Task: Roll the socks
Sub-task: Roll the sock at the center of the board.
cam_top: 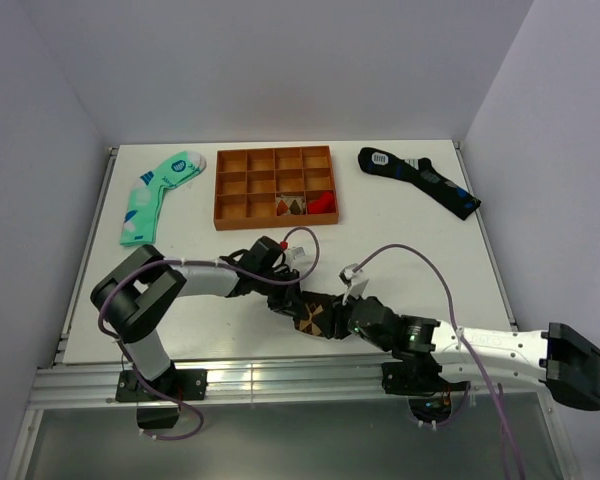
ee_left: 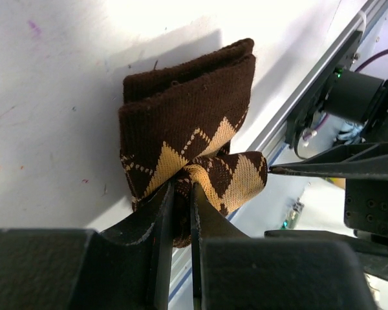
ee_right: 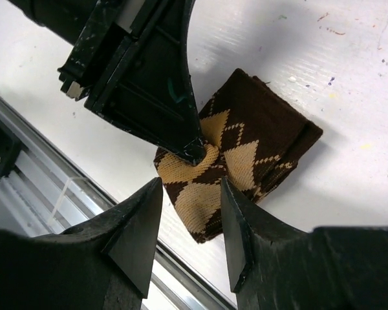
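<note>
The brown argyle socks (cam_top: 313, 316) lie bunched and folded near the table's front edge. They also show in the left wrist view (ee_left: 187, 123) and the right wrist view (ee_right: 246, 155). My left gripper (ee_left: 179, 187) is shut on a fold of the socks at their near end; it also shows in the top view (cam_top: 288, 303). My right gripper (ee_right: 191, 210) is open, its fingers (ee_right: 139, 219) either side of the socks' loose end without touching it. It sits just right of the socks in the top view (cam_top: 352, 316).
An orange compartment tray (cam_top: 227, 186) holds small items at the back centre. A mint-green sock (cam_top: 158, 194) lies at the back left, a black-navy sock (cam_top: 420, 179) at the back right. The aluminium rail (cam_top: 280, 378) runs along the table's front edge.
</note>
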You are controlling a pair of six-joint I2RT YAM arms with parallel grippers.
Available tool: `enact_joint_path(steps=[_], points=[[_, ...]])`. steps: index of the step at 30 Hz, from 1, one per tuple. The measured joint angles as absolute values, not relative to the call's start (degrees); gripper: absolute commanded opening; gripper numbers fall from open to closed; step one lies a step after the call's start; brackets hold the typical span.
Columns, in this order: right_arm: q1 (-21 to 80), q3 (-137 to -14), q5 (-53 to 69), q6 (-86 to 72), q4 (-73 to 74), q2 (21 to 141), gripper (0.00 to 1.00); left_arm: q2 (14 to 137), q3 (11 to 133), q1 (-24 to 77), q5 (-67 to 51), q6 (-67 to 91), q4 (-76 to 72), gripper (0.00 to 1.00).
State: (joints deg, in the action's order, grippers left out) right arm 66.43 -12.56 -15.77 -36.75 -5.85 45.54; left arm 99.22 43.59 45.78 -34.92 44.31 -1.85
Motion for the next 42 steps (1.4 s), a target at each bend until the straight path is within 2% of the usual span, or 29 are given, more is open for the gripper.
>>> enact_joint_path(steps=[10,21,25,42], points=[[76.8,-15.3,-27.5,-37.2,-5.8,54.4,0.52,100.0,44.4,44.0,-39.0,42.4,2.7,0.0],[82.5,-15.7,-34.5,-38.1,-6.9,59.5,0.54,100.9,46.0,43.1,-41.1,41.1,7.2,0.0],[84.6,-16.4,-37.0,-38.3,-6.8,60.5,0.57,101.3,46.5,43.0,-41.4,41.1,8.1,0.0],[87.2,-17.9,-37.7,-34.1,-9.7,63.5,0.57,102.3,47.8,42.6,-43.0,39.6,12.0,0.0]])
